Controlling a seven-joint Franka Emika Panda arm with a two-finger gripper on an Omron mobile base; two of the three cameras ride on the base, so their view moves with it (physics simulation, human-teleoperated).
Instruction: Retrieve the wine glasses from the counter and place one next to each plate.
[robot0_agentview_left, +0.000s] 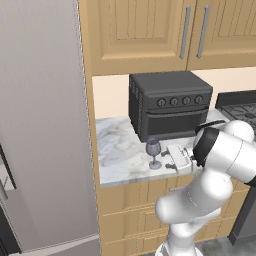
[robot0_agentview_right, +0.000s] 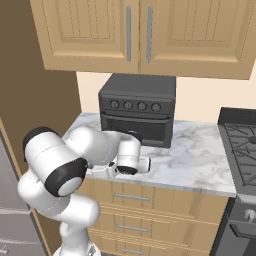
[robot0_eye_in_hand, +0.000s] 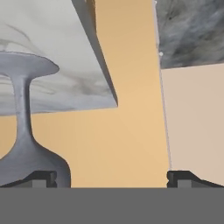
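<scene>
Left base view: a wine glass (robot0_agentview_left: 153, 152) stands upright on the marble counter (robot0_agentview_left: 117, 150) before the toaster oven (robot0_agentview_left: 167, 104), at nine o'clock of the claw (robot0_agentview_left: 172, 161), just beside it. Hand view: the claw (robot0_eye_in_hand: 112, 177) is released, jaws wide, the glass (robot0_eye_in_hand: 26, 127) inverted beside one fingertip (robot0_eye_in_hand: 37, 178), not gripped.

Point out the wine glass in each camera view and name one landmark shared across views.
Left base view: the wine glass stands upright on the marble counter, in front of the toaster oven, beside the open gripper.
Right base view: I cannot make it out; the arm covers that part of the counter.
Hand view: the glass appears inverted at lower left, near one fingertip.
Shared landmark: the toaster oven in both base views.
</scene>
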